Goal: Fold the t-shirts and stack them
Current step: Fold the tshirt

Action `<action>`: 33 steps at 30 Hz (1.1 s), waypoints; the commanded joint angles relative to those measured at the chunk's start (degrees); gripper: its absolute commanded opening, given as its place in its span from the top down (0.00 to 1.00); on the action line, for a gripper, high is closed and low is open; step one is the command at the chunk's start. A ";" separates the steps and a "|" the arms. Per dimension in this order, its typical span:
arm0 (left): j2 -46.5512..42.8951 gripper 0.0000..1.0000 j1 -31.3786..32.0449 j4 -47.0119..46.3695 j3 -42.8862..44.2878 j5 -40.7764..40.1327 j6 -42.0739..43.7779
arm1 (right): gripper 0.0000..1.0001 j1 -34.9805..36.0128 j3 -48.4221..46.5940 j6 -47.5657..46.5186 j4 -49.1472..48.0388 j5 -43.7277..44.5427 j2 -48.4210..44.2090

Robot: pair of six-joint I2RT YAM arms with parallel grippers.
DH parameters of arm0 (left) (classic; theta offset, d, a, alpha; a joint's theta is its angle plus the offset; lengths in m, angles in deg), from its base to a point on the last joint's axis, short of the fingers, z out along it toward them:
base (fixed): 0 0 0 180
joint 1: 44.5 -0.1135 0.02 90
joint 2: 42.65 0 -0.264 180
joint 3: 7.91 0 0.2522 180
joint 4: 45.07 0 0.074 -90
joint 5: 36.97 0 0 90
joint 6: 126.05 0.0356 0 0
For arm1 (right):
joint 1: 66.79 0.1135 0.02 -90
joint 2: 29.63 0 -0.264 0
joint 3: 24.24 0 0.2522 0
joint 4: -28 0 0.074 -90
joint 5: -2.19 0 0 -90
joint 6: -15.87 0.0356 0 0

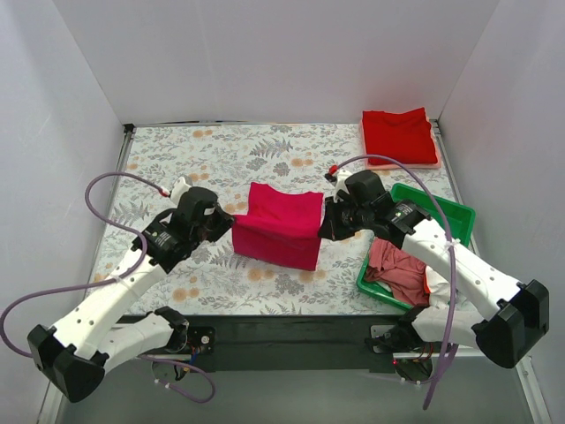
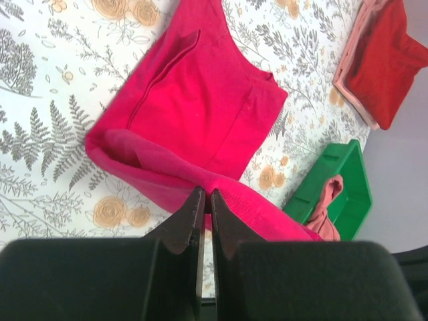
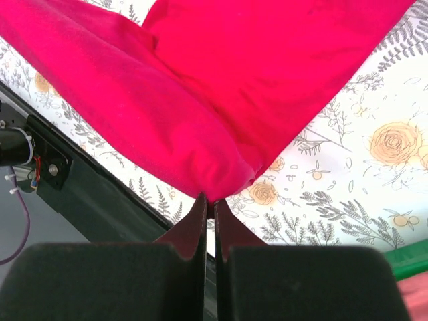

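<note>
1. Centrally on the floral table (image 1: 194,150), the magenta t-shirt (image 1: 278,225) is doubled over between both hands.
2. Its left edge is pinched by the left hand (image 2: 206,197), fingers together on the cloth.
3. Likewise, the right hand (image 3: 208,200) is clamped on the right edge.
4. A folded red t-shirt (image 1: 399,134) lies far right, and a dusty-pink t-shirt (image 1: 397,269) is crumpled in the green tray (image 1: 459,216).

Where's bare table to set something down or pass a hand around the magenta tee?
Widest free patch: far-left table, between the back wall and the magenta tee. A smaller one lies between that tee and the red folded stack. Crowded: the right side, with the green tray and right gripper; left gripper blocks the tee's left edge.
</note>
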 commanded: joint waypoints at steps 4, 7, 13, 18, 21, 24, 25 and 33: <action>5.67 1.00 -0.48 -4.77 5.67 -6.25 2.84 | 0.99 -3.23 -5.24 -3.35 -2.21 -4.02 2.85; 7.96 1.00 -1.01 -5.04 6.82 -7.48 3.02 | 0.99 -5.07 -6.21 -3.88 -2.82 -5.16 4.17; 12.36 1.00 -2.67 -6.26 9.28 -9.77 4.07 | 0.99 -8.41 -7.88 -4.93 -3.88 -9.55 8.12; 16.48 1.00 -5.93 -9.78 10.51 -6.53 6.01 | 0.99 -10.87 -10.17 -5.63 -4.67 -11.75 11.55; 19.03 1.00 -8.12 -11.98 10.95 -3.53 7.23 | 0.99 -12.01 -11.13 -5.90 -5.20 -13.16 14.09; 21.67 1.00 -9.80 -13.82 11.66 -2.57 8.46 | 0.99 -13.24 -12.10 -5.99 -5.55 -14.65 16.47; 22.46 1.00 -10.58 -15.05 12.09 -2.13 8.90 | 0.99 -13.60 -12.28 -5.99 -5.81 -15.09 17.17; 31.43 1.00 -12.00 -16.73 16.31 -1.24 11.72 | 0.99 -16.67 -14.56 -5.55 -7.31 -17.82 23.94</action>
